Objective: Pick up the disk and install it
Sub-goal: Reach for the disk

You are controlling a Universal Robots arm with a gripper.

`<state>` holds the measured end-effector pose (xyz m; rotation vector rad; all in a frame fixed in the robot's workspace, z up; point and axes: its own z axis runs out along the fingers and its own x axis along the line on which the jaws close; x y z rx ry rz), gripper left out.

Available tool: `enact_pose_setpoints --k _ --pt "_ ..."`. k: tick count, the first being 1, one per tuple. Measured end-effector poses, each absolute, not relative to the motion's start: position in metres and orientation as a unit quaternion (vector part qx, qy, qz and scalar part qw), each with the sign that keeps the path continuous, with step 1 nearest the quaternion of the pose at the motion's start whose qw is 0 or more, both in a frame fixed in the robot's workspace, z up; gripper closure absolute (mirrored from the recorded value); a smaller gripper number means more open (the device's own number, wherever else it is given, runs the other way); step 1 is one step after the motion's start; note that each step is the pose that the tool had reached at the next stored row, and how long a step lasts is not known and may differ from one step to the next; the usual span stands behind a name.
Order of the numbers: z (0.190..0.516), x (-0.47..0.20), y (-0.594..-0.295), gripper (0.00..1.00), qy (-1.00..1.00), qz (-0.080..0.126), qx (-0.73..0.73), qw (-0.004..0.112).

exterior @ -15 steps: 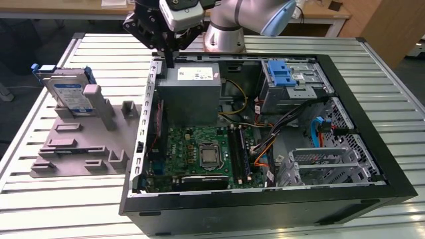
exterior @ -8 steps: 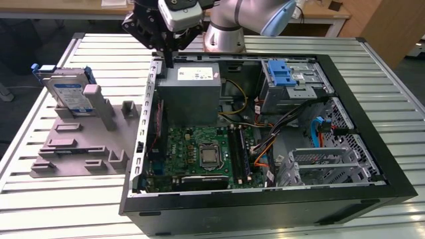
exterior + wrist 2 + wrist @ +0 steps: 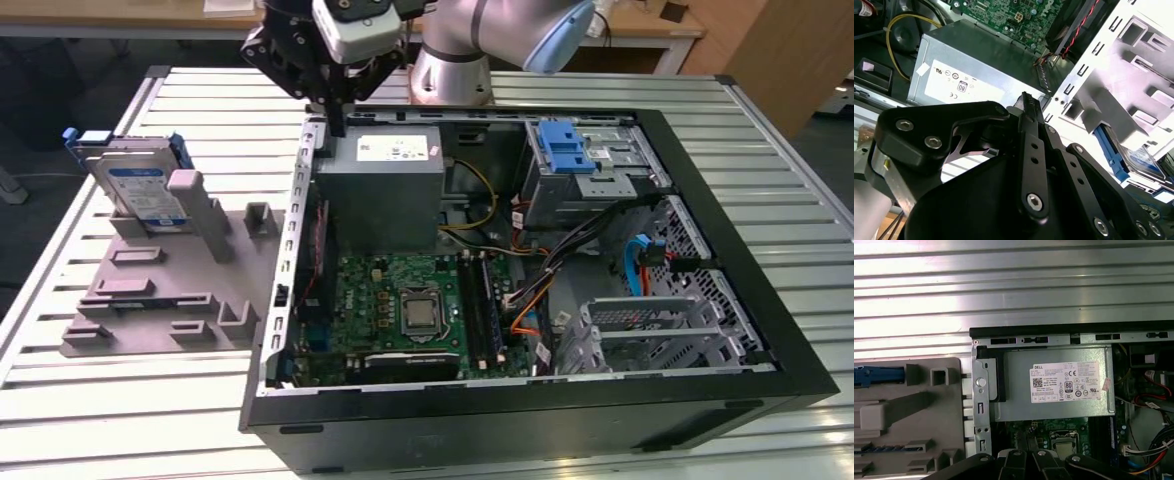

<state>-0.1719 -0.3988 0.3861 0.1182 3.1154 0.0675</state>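
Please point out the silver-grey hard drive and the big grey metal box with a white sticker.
Silver-grey rectangular hard drive (image 3: 138,192), blue plastic frame: exterior view, on its blue-and-white label.
Big grey metal box (image 3: 1066,382): first wrist view, on its white sticker.

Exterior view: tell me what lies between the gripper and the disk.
In the exterior view, the computer case's metal edge and a bare strip of ribbed table separate the gripper from the disk.
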Motion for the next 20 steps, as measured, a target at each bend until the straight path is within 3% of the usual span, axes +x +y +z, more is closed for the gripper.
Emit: enact_pose_setpoints --k 20 --pt "0.385 -0.186 -0.398 0.89 0.999 0.022 0.038 0.012"
